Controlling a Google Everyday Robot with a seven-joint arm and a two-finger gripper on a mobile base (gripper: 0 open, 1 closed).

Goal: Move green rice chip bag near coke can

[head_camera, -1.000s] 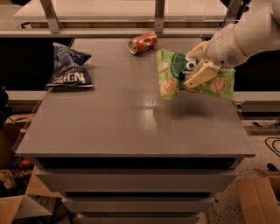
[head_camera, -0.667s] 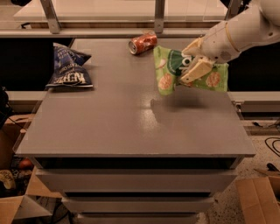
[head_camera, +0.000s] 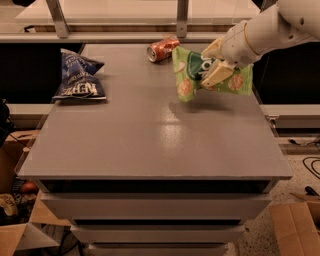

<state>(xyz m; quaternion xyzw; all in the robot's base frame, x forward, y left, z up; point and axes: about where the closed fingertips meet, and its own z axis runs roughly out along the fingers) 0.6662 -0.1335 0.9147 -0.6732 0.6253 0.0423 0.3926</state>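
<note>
My gripper [head_camera: 214, 65] is shut on the green rice chip bag [head_camera: 189, 75] and holds it in the air above the far right part of the grey table [head_camera: 150, 140]. The bag is light green with round chip pictures and a dark green circle partly covered by my fingers [head_camera: 216, 74]. The coke can [head_camera: 161, 49] lies on its side at the far edge of the table, just left of and behind the bag's upper corner. My white arm [head_camera: 270, 30] comes in from the upper right.
A dark blue chip bag [head_camera: 77, 77] lies at the far left of the table. A metal rail and posts [head_camera: 182, 15] run behind the table. Cardboard boxes [head_camera: 295, 225] sit on the floor at both lower corners.
My gripper has carried the green bag toward the far edge, closer to the coke can. The can and the blue bag have not moved.
</note>
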